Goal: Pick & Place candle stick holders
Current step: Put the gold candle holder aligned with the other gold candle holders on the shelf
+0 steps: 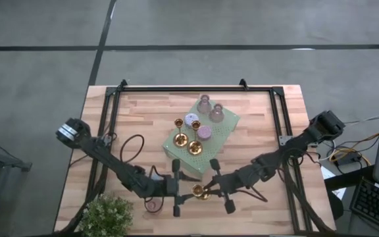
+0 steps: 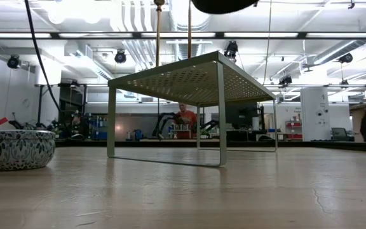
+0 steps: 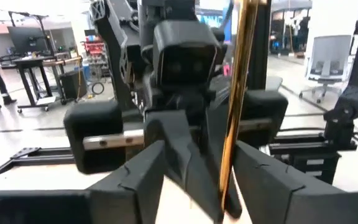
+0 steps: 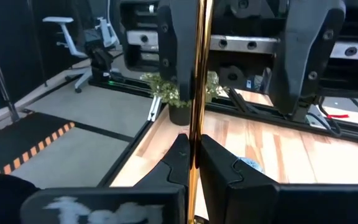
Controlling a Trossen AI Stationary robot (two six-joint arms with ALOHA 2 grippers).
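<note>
A pale-green dotted block (image 1: 224, 128) stands mid-table. On it are two gold candlesticks (image 1: 179, 138) (image 1: 195, 146) and pink (image 1: 216, 113) and lilac (image 1: 204, 133) squat holders. A third gold candlestick (image 1: 200, 191) is held upright near the table's front edge, between my two grippers. My right gripper (image 4: 194, 165) is shut on it and shows in the high view (image 1: 210, 190). My left gripper (image 1: 188, 189) faces it from the left. It is open, its fingers (image 3: 143, 180) wide on either side of the stick (image 3: 236, 106) without touching. My right gripper pinches the candlestick's slim shaft (image 4: 197, 124) between its two fingers (image 4: 178, 163). The fingers come about level from the table's right side and lie across the shaft. The stick is upright. Its base is hidden below the fingers, but it is held clear of the table.
A leafy green plant (image 1: 107, 214) in a black pot (image 2: 18, 149) stands at the front left corner. A small round holder (image 1: 151, 206) lies beside it. A black frame (image 1: 176, 90) borders the table. The block stands on thin legs (image 2: 221, 114) with free room underneath.
</note>
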